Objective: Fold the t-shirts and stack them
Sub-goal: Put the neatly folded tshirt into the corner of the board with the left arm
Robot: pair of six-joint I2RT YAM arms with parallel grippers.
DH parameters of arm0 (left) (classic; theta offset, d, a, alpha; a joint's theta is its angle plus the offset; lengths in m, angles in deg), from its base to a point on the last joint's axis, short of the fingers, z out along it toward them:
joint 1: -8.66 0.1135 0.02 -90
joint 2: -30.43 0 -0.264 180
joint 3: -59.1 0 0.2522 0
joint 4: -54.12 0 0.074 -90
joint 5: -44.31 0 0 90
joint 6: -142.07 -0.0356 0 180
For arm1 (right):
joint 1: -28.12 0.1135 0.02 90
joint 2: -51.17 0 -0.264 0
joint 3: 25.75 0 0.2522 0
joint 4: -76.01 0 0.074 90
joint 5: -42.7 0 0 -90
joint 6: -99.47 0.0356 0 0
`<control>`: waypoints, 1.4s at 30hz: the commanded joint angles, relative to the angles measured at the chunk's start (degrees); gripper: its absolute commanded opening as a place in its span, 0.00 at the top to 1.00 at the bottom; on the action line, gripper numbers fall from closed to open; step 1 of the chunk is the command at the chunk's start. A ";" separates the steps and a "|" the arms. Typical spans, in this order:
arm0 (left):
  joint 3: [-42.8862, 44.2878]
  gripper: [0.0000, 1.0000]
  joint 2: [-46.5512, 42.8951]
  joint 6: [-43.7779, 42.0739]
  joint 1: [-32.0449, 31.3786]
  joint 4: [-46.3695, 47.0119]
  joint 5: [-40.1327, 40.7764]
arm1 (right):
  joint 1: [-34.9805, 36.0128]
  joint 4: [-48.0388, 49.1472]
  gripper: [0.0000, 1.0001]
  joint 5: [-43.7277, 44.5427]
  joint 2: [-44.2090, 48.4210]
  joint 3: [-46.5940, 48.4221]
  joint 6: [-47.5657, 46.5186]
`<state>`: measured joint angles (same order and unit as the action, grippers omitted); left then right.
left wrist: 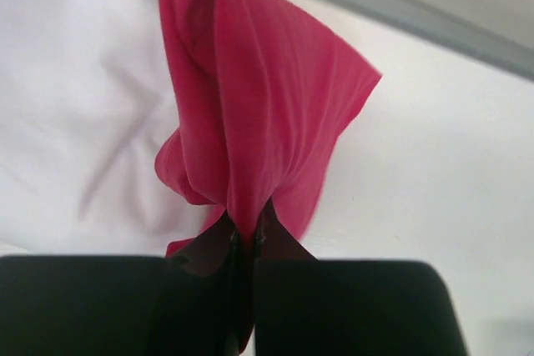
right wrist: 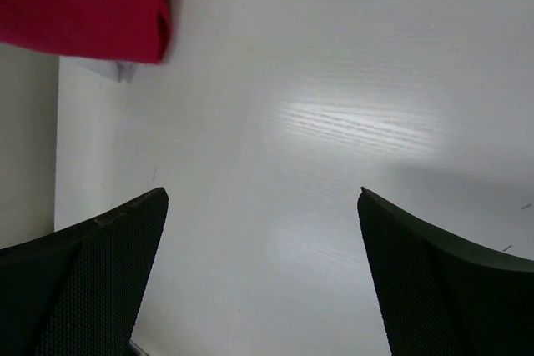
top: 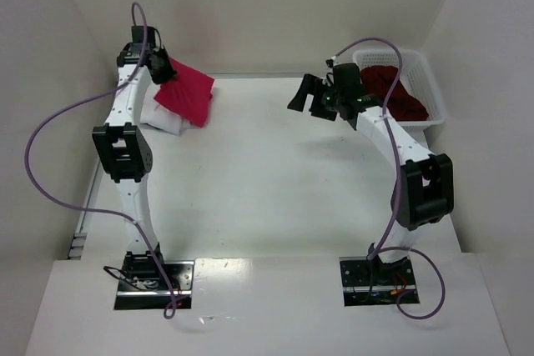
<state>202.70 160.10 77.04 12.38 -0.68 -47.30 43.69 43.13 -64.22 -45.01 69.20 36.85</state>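
Nearest, the white surface spreads out from the two arm bases. Farther out, toward two o'clock, the right jaws hang spread wide above it, gripping nothing. At ten o'clock the left jaws are pressed together on a fold of the crimson t-shirt, which overlaps the white t-shirt lying on the surface. Farthest, at two o'clock, the dark maroon t-shirt sits heaped inside the white lattice basket.
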 commanded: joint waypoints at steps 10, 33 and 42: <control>42.34 1.00 16.49 -1.50 8.75 -18.19 -4.37 | 0.51 -0.48 0.00 0.84 7.32 -5.78 0.40; 39.00 0.01 9.48 2.90 12.09 -25.06 3.72 | 0.51 -0.49 0.00 4.35 8.19 -7.36 -0.05; 18.31 0.01 -15.36 -4.22 12.62 -21.55 -6.21 | -4.84 6.71 0.00 6.38 16.97 -13.05 4.44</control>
<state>225.84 156.53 76.21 25.34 -24.53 -48.59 41.02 43.90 -59.68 -33.68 58.92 39.05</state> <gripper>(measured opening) 0.992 0.999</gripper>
